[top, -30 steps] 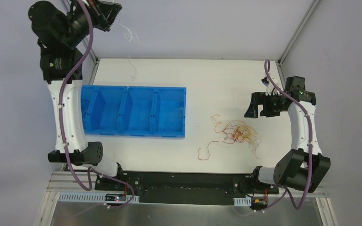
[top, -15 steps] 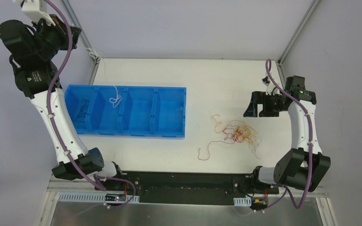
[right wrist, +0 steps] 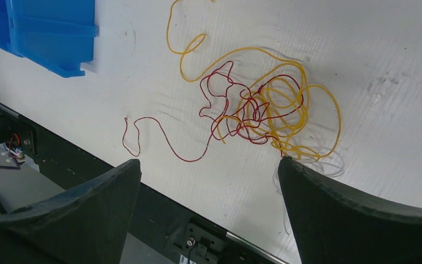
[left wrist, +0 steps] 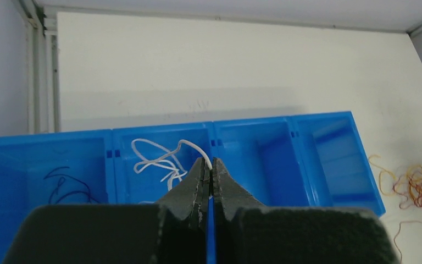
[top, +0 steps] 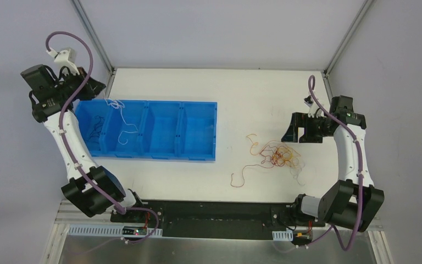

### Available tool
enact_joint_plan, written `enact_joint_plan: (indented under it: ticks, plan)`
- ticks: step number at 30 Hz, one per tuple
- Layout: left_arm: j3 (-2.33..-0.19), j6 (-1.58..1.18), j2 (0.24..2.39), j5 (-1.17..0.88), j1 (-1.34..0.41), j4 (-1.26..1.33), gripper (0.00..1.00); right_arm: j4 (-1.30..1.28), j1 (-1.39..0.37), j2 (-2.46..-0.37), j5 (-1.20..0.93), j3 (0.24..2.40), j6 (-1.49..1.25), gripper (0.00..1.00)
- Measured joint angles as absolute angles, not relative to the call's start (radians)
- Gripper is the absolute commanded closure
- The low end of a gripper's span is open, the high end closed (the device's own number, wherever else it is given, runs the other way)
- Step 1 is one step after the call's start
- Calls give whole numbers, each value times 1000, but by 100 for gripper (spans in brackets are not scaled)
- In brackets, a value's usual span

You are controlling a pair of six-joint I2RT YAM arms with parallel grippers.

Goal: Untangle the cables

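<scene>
While the left end effector (left wrist: 209, 168) is pinched shut on one end of the white cable (left wrist: 156, 159), up by the far-left corner of the blue bin (top: 198, 158), the rest of that cable droops into the second compartment from the left. A black cable (left wrist: 66, 184) is curled up in the leftmost compartment. Moving right, the red, orange and yellow tangle (right wrist: 258, 107) lies on the white bench (top: 253, 93), well apart from the bin, one red strand trailing toward the near edge. The right end effector (right wrist: 209, 164) hangs near the tangle's right side, jaws spread wide, gripping nothing.
</scene>
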State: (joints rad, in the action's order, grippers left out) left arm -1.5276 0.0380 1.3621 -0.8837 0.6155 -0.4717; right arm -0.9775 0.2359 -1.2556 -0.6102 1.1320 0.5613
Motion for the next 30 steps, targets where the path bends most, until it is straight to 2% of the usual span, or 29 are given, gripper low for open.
enact_joint_plan:
  ticks: [9, 19, 21, 22, 23, 26, 30]
  plan:
    - [-1329, 213, 1356, -901, 554, -493, 100, -973, 236, -1255, -614, 1114, 559, 0]
    - [-1261, 382, 1433, -739, 450, -597, 99, -956, 236, -1257, -615, 1058, 568, 0]
    - [-1264, 404, 1454, -693, 437, -621, 60, -953, 236, -1260, -615, 1054, 569, 1]
    - [-1272, 418, 1469, -673, 431, -643, 44, -953, 236, -1264, -615, 1054, 569, 0]
    - [-1283, 434, 1484, -664, 430, -664, 34, -952, 236, -1267, -615, 1054, 570, 1]
    - [-1335, 458, 1514, -643, 424, -741, 26, -952, 236, -1275, -616, 1053, 580, 1]
    - [-1462, 464, 1512, -641, 365, -822, 23, -952, 228, -1281, -613, 1052, 589, 3]
